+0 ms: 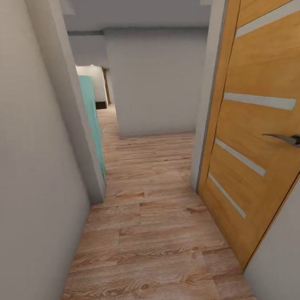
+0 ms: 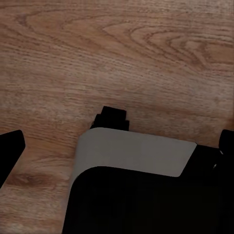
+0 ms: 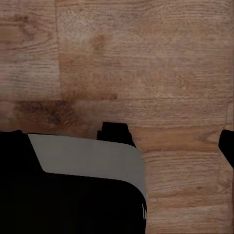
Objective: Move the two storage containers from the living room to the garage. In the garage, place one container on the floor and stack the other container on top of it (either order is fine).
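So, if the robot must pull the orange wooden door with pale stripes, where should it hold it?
Probably the curved metal lever handle on the orange wooden door, at the corridor's right. The lever lies horizontal with its free end pointing down the corridor, so approach from the corridor side and close over it from above and below.

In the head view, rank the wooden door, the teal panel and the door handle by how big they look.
1. Wooden door, largest, though nearest the camera.
2. Teal panel, partly hidden behind the wall corner.
3. Door handle, smallest.
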{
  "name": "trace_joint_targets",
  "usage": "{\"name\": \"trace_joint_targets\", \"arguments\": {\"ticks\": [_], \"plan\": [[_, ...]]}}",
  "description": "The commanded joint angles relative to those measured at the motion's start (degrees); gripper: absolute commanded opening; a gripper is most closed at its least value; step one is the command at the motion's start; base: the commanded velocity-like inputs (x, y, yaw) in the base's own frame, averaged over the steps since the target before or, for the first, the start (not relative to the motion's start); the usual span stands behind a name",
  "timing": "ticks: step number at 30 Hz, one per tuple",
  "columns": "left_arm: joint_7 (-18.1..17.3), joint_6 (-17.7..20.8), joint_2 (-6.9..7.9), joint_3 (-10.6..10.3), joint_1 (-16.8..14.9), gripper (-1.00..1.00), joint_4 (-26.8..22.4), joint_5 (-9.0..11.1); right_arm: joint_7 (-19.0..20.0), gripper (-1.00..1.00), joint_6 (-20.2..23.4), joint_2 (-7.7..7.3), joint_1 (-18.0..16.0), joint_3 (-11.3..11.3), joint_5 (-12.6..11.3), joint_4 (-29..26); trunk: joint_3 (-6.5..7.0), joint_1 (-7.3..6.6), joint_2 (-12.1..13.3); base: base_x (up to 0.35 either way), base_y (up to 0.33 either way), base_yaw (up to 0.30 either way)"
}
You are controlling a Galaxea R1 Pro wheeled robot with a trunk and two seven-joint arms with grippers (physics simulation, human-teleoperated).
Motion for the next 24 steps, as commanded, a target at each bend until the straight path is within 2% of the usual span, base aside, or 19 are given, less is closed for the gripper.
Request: {"name": "trace_joint_targets", "arguments": {"ticks": [1, 8, 24], "plan": [[0.2, 0.2, -0.02, 0.0, 0.0, 1.00, 0.0, 0.3, 0.0, 1.00, -0.3, 0.05, -0.1, 0.5, -0.5, 0.2, -0.05, 0.03, 0.0, 0.320, 0.000, 0.275], [0.2, 0.2, -0.02, 0.0, 0.0, 1.00, 0.0, 0.3, 0.0, 1.00, -0.4, -0.02, 0.0, 0.5, -0.6, 0.2, -0.05, 0.03, 0.0, 0.321, 0.000, 0.211], [0.2, 0.3, -0.02, 0.1, 0.0, 1.00, 0.0, 0.4, 0.0, 1.00, -0.3, -0.04, -0.1, 0.5, -0.7, 0.2, -0.05, 0.03, 0.0, 0.321, 0.000, 0.007]]}}
